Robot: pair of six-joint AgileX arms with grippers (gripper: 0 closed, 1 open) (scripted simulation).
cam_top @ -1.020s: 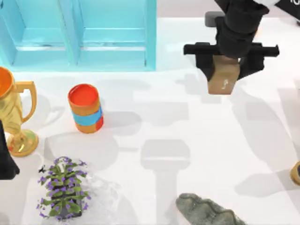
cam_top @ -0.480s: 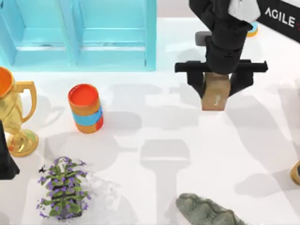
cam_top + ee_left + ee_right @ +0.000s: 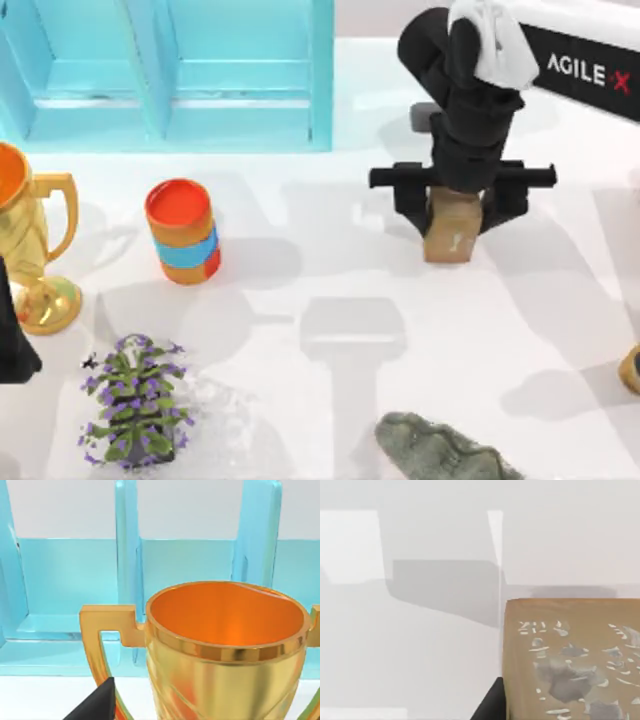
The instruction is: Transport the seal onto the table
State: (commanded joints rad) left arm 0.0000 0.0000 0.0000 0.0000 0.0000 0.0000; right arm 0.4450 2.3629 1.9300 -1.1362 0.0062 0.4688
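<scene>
Our right gripper (image 3: 455, 200) clamps seal (image 3: 452, 232) over table (image 3: 330, 290), right of centre; left arm parked by gold trophy (image 3: 25, 250), its fingers' state unclear.

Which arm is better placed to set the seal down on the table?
Right. Its tool already grips the seal just above the table, right of centre. The left arm sits parked at the left edge beside the gold trophy, far from the seal.

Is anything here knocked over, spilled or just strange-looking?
Nothing stands out. The trophy, cup and potted plant stand upright on the table, and the right gripper holds the seal squarely.
</scene>
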